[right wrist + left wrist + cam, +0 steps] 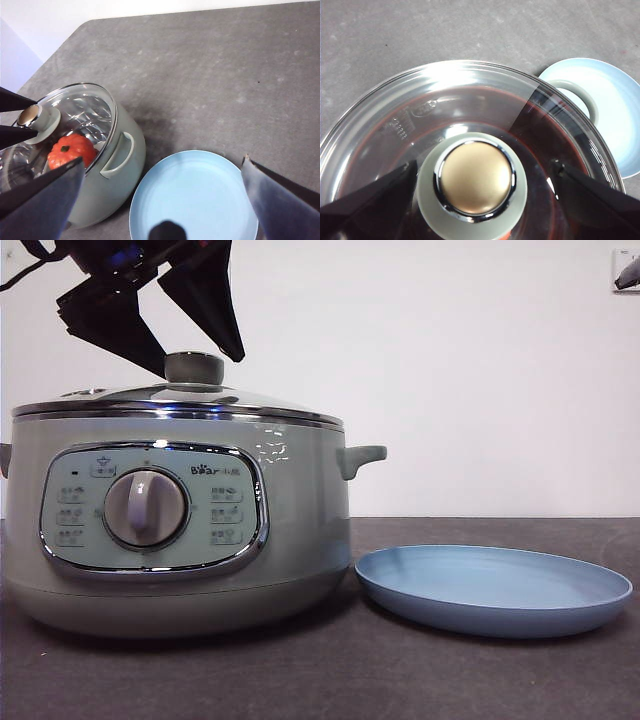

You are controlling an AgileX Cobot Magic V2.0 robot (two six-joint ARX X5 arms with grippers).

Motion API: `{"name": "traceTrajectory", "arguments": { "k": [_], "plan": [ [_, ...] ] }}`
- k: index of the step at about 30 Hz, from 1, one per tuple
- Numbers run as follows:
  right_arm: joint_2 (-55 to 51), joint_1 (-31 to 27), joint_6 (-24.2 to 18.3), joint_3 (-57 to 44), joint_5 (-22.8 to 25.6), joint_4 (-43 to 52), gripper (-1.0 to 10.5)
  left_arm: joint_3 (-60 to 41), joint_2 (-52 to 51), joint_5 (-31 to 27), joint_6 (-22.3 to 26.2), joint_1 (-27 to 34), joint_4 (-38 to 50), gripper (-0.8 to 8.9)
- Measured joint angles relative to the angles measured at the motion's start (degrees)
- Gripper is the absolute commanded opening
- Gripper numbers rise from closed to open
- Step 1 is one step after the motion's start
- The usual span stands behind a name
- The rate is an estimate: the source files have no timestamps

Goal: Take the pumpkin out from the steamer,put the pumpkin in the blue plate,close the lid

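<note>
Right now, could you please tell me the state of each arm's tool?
Left tool: open, jaws on either side of the lid knob, not yet gripping.
Right tool: open, holding nothing, above the blue plate.

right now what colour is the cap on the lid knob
Matte gold on the lid knob, ringed in chrome; clearest in the left wrist view.

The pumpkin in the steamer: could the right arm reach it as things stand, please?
Probably not: the glass lid sits shut on the steamer over the pumpkin, and the left claw straddles its knob, open.
</note>
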Motion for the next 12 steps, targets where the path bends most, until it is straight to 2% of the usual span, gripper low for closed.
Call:
{"name": "traceTrajectory", "arguments": {
  "k": [12],
  "plan": [
    [0.0, 0.0, 0.0, 0.0, 0.0, 0.0, 5.9, 0.0, 0.3, -0.4, 1.1, 0.0, -0.8, 4.35]
  ]
}}
